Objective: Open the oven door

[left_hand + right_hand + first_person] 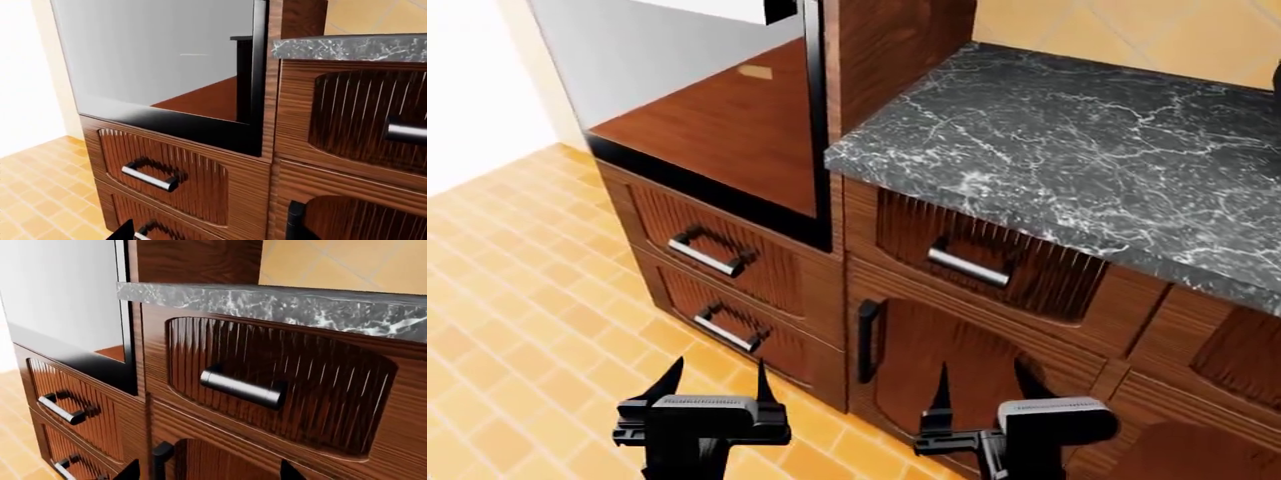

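Head view: my two grippers low in frame, left gripper [714, 385] and right gripper [981, 390], both with jaws apart, holding nothing. Oven door [714, 110] up-left beside countertop [1068, 150], top cut off (only handle bar's lower edge seen). Two drawers [714, 255] beneath it.

Left wrist view: oven door [167, 75] filled upper left of frame; two drawer handles [150, 177], lower one cropped.

Right wrist view: oven door [67, 315] at edge, mostly cut off.

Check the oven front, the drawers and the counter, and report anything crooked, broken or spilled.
Nothing stands out. The black-framed oven door with its reflective glass panel sits shut and flush in the brown wooden cabinet. The ribbed wooden drawer fronts below it are closed, their silver handles level. The dark marbled countertop shows no spill or crack.
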Controlling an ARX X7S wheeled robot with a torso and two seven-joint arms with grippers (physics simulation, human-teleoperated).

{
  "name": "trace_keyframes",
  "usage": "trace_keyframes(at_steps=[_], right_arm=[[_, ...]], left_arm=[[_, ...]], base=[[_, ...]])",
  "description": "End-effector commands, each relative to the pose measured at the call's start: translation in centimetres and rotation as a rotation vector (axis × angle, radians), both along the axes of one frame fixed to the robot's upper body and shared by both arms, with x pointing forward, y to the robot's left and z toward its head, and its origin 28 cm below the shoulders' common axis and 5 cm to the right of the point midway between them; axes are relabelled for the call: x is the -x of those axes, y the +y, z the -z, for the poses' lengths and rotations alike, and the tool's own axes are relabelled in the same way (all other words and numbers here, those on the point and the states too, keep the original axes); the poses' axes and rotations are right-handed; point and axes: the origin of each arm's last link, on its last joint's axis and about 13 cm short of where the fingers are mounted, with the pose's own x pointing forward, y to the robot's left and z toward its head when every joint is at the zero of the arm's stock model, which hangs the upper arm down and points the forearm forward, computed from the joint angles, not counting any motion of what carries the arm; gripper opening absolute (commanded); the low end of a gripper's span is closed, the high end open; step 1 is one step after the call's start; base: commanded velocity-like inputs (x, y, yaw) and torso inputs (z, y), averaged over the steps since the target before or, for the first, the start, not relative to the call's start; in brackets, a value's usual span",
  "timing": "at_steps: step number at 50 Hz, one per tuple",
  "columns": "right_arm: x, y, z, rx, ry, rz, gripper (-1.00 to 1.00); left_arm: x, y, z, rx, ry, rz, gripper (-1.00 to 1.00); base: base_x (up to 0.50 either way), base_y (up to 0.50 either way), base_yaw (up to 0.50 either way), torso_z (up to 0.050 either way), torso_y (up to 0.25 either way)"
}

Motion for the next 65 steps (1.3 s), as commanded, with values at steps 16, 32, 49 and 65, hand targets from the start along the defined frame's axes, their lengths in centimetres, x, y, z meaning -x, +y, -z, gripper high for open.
trace_keyframes(at_steps=[16, 32, 49, 65], right_arm=[[0.16, 0.02, -0.3, -0.053, -0.012, -0.035, 1.0], [0.32, 0.03, -0.44, -0.072, -0.026, -0.063, 1.0], [0.35, 0.08, -0.49, -0.052, -0.031, -0.06, 1.0], [0.21, 0.04, -0.22, -0.04, -0.026, -0.05, 1.0]], left_arm=[[-0.11, 0.0, 0.1, 0.0, 0.007, 0.001, 1.0], [-0.08, 0.0, 0.08, 0.004, 0.008, -0.001, 1.0], [-0.06, 0.04, 0.0, 0.005, 0.007, -0.002, 1.0], [-0.05, -0.1, 0.02, 0.042, 0.031, -0.005, 1.0]], base=[[-0.13, 0.43, 0.0, 0.0, 0.0], [0.23, 0.26, 0.0, 0.0, 0.0], [0.36, 0.24, 0.0, 0.0, 0.0], [0.06, 0.08, 0.0, 0.0, 0.0]])
